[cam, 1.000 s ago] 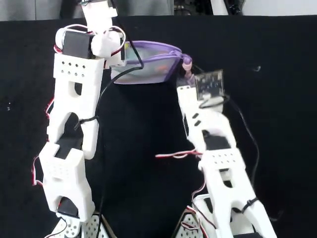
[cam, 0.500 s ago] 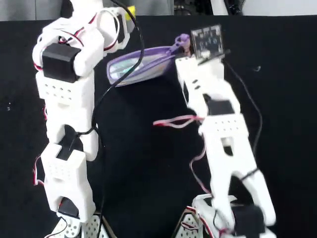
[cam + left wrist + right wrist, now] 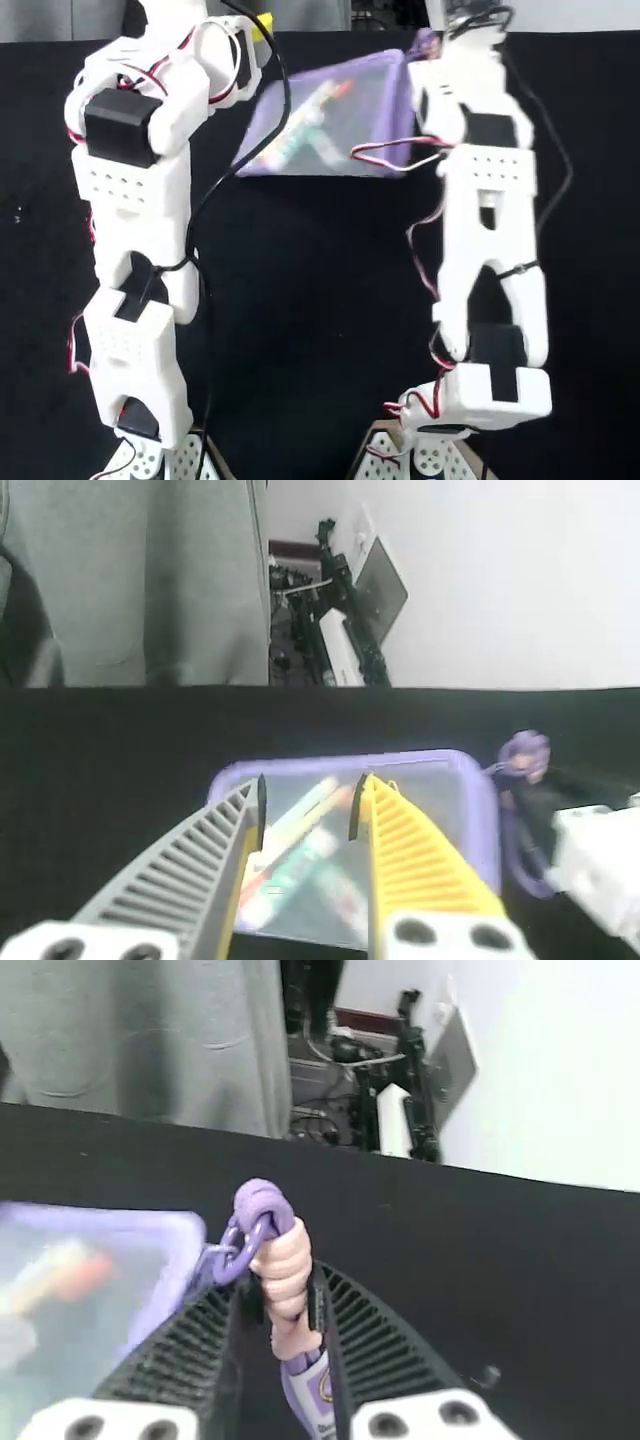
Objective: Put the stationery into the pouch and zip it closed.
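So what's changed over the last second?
The right claw, still gripping the zip pull, swung up and away, lifting the pouch so its flat side shows. The left claw rose first, then kept still at the other end.

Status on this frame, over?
Left gripper open at pouch end. Right gripper shut on zipper charm. Pouch held aloft, stationery inside. No obstruction seen.

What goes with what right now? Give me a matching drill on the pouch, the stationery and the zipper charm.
Things:
1. pouch
2. stationery
3. zipper charm

States:
A. clamped in the right gripper
B. lying inside the pouch
C. purple and see-through

Pairs: 1-C, 2-B, 3-A.
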`<state>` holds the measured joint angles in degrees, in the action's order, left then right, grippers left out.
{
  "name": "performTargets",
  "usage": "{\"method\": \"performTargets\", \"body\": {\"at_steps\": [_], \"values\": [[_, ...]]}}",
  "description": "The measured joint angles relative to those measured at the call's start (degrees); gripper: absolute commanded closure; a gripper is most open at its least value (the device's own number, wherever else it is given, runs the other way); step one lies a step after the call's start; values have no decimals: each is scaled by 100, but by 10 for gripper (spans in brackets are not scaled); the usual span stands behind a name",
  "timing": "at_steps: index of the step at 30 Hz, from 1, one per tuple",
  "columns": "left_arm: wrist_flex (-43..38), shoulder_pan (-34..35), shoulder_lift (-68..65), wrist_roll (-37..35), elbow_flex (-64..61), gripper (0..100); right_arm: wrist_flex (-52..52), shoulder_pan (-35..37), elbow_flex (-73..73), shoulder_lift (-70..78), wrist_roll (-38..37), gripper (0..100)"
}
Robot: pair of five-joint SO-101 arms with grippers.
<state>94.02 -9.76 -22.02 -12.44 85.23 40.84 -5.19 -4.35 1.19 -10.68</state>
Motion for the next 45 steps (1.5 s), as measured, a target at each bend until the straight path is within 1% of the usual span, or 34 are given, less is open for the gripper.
{"method": "performTargets", "body": {"at_steps": [2, 7, 12, 20, 26, 30, 35, 39, 45], "values": [[53, 0, -26, 0, 0, 834, 246, -158, -246, 0, -88, 988], [62, 0, -378, 0, 0, 834, 888, -448, -800, -70, -589, 988], [62, 0, -730, 0, 0, 834, 1266, -615, -1354, -246, -923, 988], [62, 0, -1169, 0, 0, 834, 1934, -800, -1776, -316, -1002, 988], [308, 0, -1257, 0, 0, 834, 1978, -844, -1785, -316, -1002, 988], [413, 0, -1257, 0, 0, 834, 1978, -1037, -2207, -316, -1037, 988], [431, 0, -1257, 0, 0, 834, 1978, -1363, -2822, -316, -1468, 988], [431, 0, -1257, 0, 0, 834, 1978, -1503, -2919, -316, -1776, 988], [431, 0, -1257, 0, 0, 834, 1978, -1468, -2796, -316, -1837, 988]]}}
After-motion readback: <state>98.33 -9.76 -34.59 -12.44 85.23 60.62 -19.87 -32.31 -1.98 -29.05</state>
